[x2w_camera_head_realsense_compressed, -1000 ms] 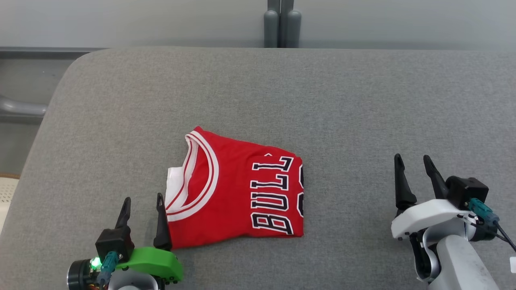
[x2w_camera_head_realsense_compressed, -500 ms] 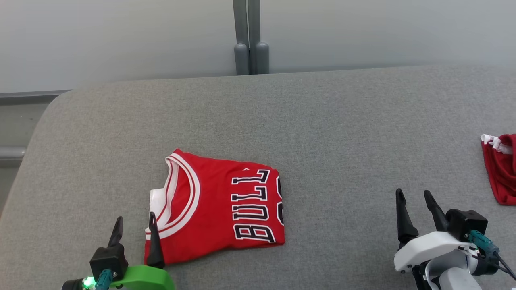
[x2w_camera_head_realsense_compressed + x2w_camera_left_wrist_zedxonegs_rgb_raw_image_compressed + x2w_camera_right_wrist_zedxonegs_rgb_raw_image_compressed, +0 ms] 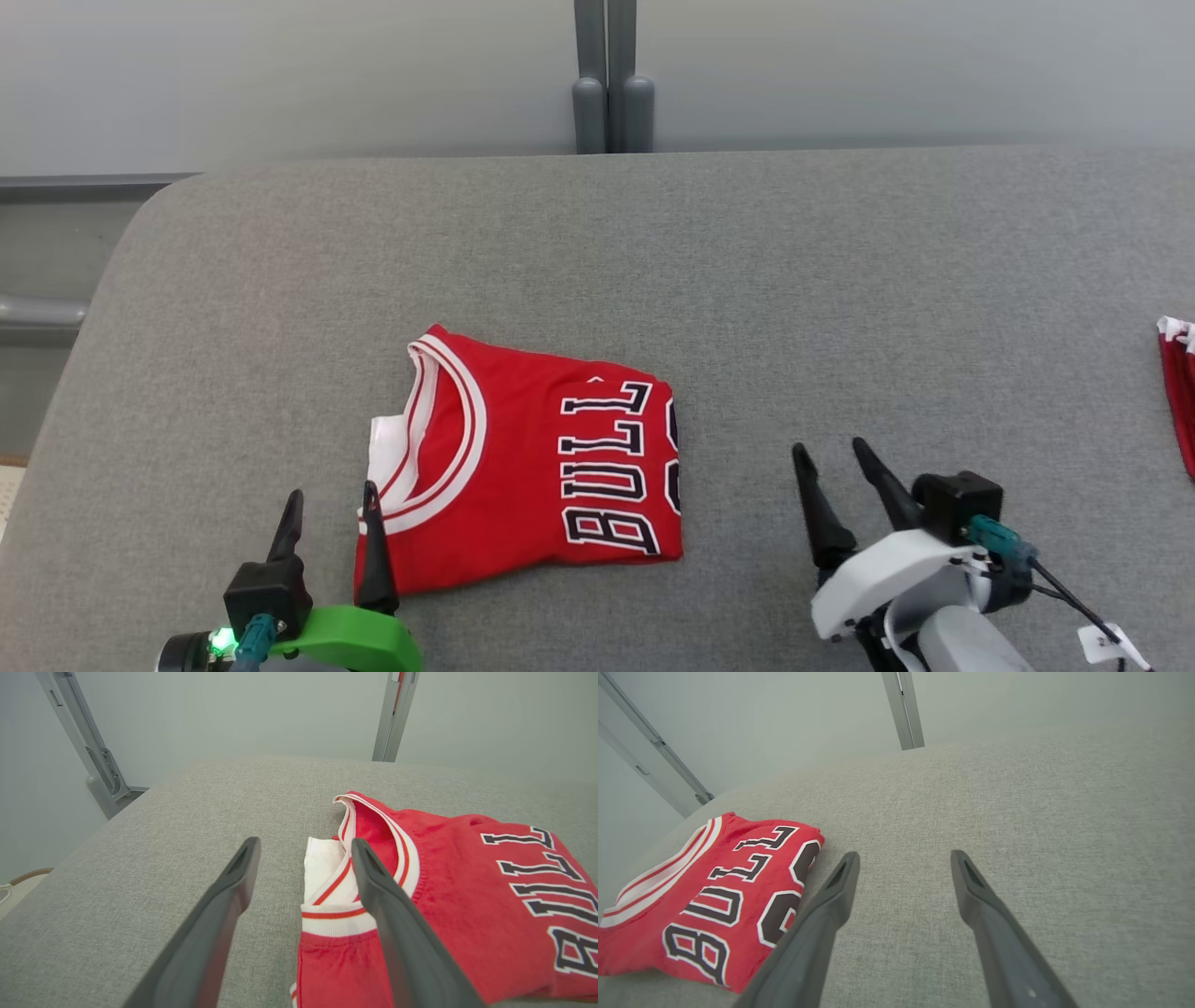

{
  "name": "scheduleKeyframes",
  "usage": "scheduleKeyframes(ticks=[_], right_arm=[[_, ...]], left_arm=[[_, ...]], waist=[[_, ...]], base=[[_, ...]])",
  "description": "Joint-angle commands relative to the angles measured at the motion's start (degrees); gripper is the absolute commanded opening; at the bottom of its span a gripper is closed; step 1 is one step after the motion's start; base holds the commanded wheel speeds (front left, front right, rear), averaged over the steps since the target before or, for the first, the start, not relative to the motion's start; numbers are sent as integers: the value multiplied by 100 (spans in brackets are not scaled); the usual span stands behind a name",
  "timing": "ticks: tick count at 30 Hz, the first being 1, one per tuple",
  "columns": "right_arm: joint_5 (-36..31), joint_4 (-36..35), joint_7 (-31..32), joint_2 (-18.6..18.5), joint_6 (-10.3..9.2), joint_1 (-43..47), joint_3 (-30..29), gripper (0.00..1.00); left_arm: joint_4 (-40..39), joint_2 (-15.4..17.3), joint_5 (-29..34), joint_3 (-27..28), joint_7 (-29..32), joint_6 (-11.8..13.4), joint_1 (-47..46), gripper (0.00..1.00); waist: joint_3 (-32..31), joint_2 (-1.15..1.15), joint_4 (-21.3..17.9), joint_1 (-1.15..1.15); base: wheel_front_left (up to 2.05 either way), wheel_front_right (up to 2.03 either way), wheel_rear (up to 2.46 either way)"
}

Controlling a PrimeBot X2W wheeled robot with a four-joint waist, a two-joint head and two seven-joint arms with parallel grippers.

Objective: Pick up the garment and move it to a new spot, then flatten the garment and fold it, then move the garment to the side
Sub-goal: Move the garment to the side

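Note:
The garment (image 3: pixel 532 467) lies folded into a compact rectangle on the grey padded surface (image 3: pixel 747 280), with its striped collar to the left and black lettering to the right. My left gripper (image 3: pixel 333 492) stands open at the garment's near left corner. Its right finger crosses the cloth's edge and nothing is between the fingers. In the left wrist view the left gripper (image 3: pixel 306 841) frames the white sleeve and collar of the garment (image 3: pixel 448 891). My right gripper (image 3: pixel 828 446) is open over bare surface, to the right of the garment. The right wrist view has the right gripper (image 3: pixel 904 854) with the garment (image 3: pixel 714 891) at its left.
A second, bunched red garment (image 3: pixel 1178 392) with white trim pokes in at the surface's right edge. A grey post (image 3: pixel 611 84) stands behind the far edge, against a pale wall. The surface's rounded left corner drops off well away from my left arm.
The head camera has shifted, so the whole picture moved. My right gripper has come left toward the garment. The left gripper stays at the garment's corner, and both remain open.

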Motion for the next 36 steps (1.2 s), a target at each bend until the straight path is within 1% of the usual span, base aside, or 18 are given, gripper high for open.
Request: scheduleKeyframes(ticks=[1, 4, 7, 10, 15, 20, 21, 22, 23, 26, 29, 32, 36], right_arm=[[214, 123, -18, -13, -2, -192, 305, 100], [601, 425, -17, -19, -2, -502, 892, 100], [982, 781, -18, -24, -2, -869, 1294, 100], [1391, 1187, -11, -22, -2, -1167, 1580, 100], [1990, 1877, 101, -18, -2, -1642, 1987, 100], [2512, 2247, 210, -18, -2, -1878, 2431, 100], [2586, 2307, 209, -14, -2, -1895, 2543, 68], [2605, 2371, 170, -8, -1, -1924, 2621, 19], [2622, 2419, 139, -10, -2, -1948, 2657, 0], [2691, 2586, 60, -18, -2, -2008, 2720, 0], [2699, 2678, 0, -42, -7, -2112, 2638, 0], [2664, 2652, -15, -56, -7, -2178, 2468, 0], [2442, 2530, -20, -23, -6, -2050, 2257, 0]], left_arm=[[11, 20, -12, -72, -15, -6, -102, 100], [48, 22, -12, -167, -15, -34, -157, 100], [54, 20, -2, -245, -15, -28, -218, 100], [52, 22, -44, -260, -15, 4, -259, 100], [24, 20, -3, -291, -15, -26, -346, 100], [-16, 20, -13, -328, -15, 13, -382, 100], [-21, 20, -18, -329, -15, 28, -384, 100], [-26, 20, -15, -324, -15, 39, -377, 100], [-26, 20, -13, -317, -15, 42, -369, 100], [-17, 20, 12, -284, -15, 23, -342, 100], [-11, 20, 36, -262, -15, -10, -315, 100], [-9, 20, 55, -256, -15, -46, -292, 100], [5, 20, 40, -251, -15, -62, -251, 100]], waist=[[148, 0, 189, 0], [241, 0, 356, 0], [330, 0, 533, 0], [413, 0, 691, 0], [553, 0, 916, 0], [630, 0, 1030, 0], [633, 0, 1036, 0], [632, 0, 1033, 0], [623, 0, 1024, 0], [564, 0, 912, 0], [501, 0, 713, 0], [427, 0, 363, 0], [320, 0, -260, 0]], base=[[0, 0, 0], [0, 0, 0], [0, 0, 0], [0, 0, 0], [0, 0, 0], [0, 0, 0], [0, 0, 0], [0, 0, 0], [0, 0, 0], [0, 0, 0], [0, 0, 0], [0, 0, 0], [0, 0, 0]])
